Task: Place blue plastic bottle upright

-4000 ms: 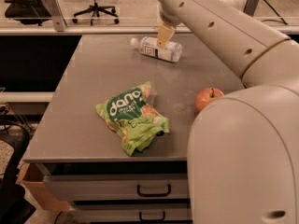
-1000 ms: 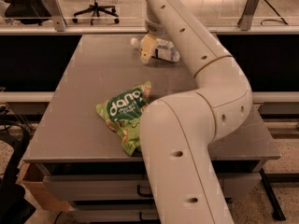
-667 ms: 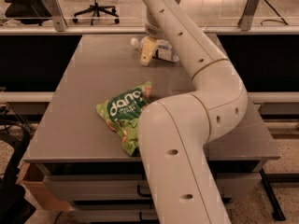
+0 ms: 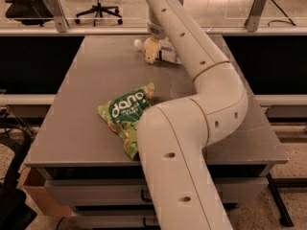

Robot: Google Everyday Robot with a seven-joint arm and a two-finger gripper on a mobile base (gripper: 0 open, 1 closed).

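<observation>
The blue plastic bottle [image 4: 167,53] lies on its side at the far middle of the grey table [image 4: 86,95], its white cap [image 4: 138,43] pointing left. My gripper [image 4: 150,51] hangs down from the long white arm [image 4: 192,47] and sits at the bottle's neck, just right of the cap and low against the table. The arm covers the right part of the bottle.
A green chip bag [image 4: 125,116] lies on the near middle of the table, partly behind my arm's lower link [image 4: 177,171]. Drawers run under the table front. A cardboard box [image 4: 36,190] stands on the floor at lower left. Office chairs [image 4: 96,4] stand behind the far rail.
Since four seconds ago the gripper has dropped and moved left from over the bottle's body to its neck. The arm now hides the apple. The bottle still lies on its side.
</observation>
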